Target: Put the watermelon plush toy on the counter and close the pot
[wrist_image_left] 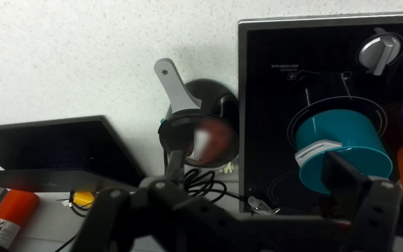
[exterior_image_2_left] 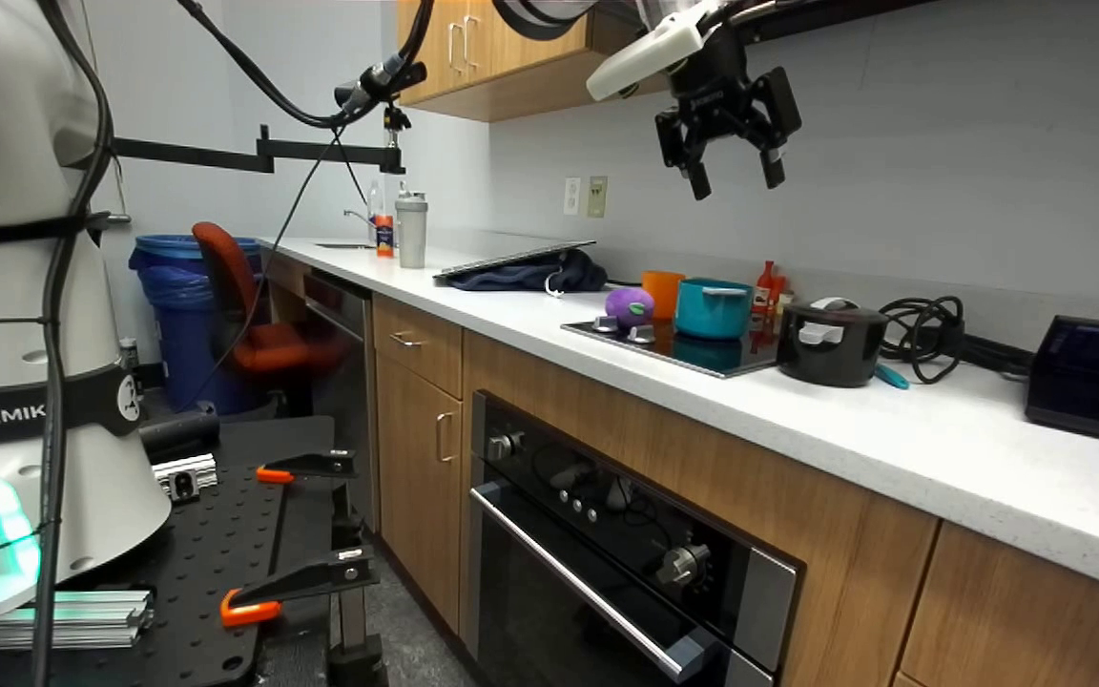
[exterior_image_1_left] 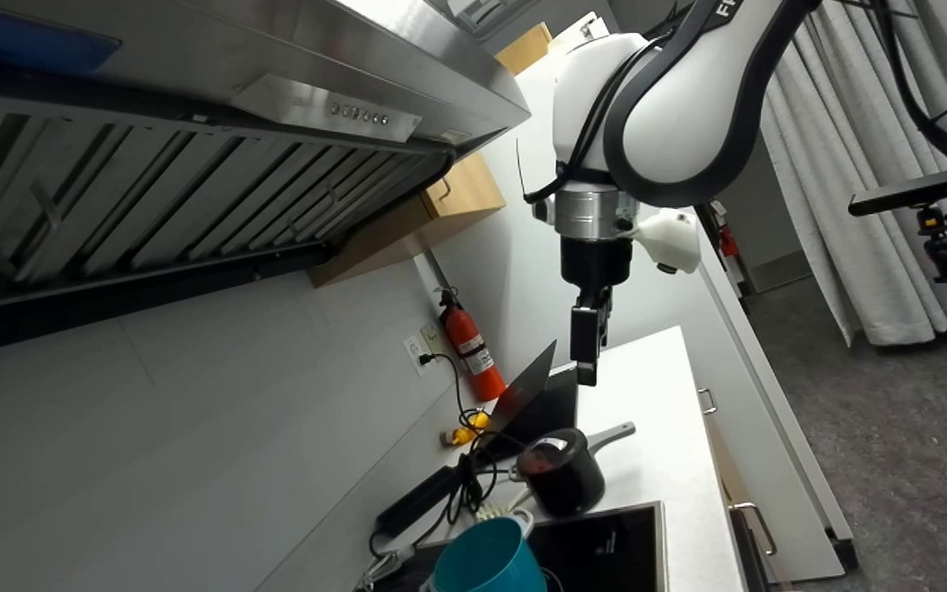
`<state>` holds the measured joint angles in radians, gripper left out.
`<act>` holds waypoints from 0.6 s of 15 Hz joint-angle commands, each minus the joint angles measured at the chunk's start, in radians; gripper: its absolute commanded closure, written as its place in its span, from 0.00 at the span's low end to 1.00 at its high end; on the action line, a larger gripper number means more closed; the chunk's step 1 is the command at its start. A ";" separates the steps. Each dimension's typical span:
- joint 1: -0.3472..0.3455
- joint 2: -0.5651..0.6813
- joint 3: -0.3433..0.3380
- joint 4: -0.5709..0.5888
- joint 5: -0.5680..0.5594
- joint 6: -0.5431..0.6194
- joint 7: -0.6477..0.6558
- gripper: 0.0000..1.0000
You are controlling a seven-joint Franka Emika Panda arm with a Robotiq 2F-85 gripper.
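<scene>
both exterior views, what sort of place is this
Most likely a kitchen or kitchenette: a black cooktop is set into the counter, an oven is built in below it, and a range hood hangs overhead.

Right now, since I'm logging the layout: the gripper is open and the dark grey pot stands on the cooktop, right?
Not quite: in the wrist view, the dark grey pot stands on the white counter beside the cooktop, not on it. The gripper is open, as you say.
</scene>
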<state>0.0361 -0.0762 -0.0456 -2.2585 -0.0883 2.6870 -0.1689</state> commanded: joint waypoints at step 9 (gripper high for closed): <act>-0.025 0.172 0.009 0.140 -0.025 0.046 0.050 0.00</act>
<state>0.0307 0.0282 -0.0425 -2.1833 -0.0884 2.6925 -0.1635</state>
